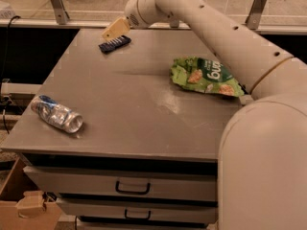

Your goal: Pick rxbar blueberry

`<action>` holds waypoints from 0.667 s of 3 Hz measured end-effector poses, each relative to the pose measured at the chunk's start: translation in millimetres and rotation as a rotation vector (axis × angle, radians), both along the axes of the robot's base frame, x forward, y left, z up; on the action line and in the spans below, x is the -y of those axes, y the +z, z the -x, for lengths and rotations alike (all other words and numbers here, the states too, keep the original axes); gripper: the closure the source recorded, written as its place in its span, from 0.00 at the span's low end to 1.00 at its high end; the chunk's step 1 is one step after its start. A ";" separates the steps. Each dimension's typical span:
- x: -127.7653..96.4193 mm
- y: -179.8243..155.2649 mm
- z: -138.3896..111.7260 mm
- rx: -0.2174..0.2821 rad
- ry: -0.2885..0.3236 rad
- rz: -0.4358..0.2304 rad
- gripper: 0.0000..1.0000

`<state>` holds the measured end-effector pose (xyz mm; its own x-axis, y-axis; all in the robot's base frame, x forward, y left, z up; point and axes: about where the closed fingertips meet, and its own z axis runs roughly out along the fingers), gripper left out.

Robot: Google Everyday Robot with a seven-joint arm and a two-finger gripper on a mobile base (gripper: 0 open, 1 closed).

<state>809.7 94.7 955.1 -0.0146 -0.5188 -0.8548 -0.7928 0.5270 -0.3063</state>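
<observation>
The gripper (115, 29) hangs by the far-left corner of the tabletop (129, 114); whether it touches the rxbar blueberry (115, 45) cannot be told. The arm (225, 37) hides the far-right corner.

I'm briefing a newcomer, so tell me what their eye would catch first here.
The big white arm reaches from the right across the grey table, its gripper at the far left, right by the navy rxbar blueberry. A crinkled green chip bag lies at the right, a crushed clear bottle front left.

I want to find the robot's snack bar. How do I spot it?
Look at the far left corner of the grey table. Close by the end effector lies the rxbar blueberry. It is small, flat and navy, unlike the crinkled green bag and clear bottle.
</observation>
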 end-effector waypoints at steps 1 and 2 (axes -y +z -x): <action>-20.4 -24.5 -28.9 -0.064 -0.093 -0.060 0.00; -24.1 -48.4 -48.7 -0.123 -0.171 -0.062 0.00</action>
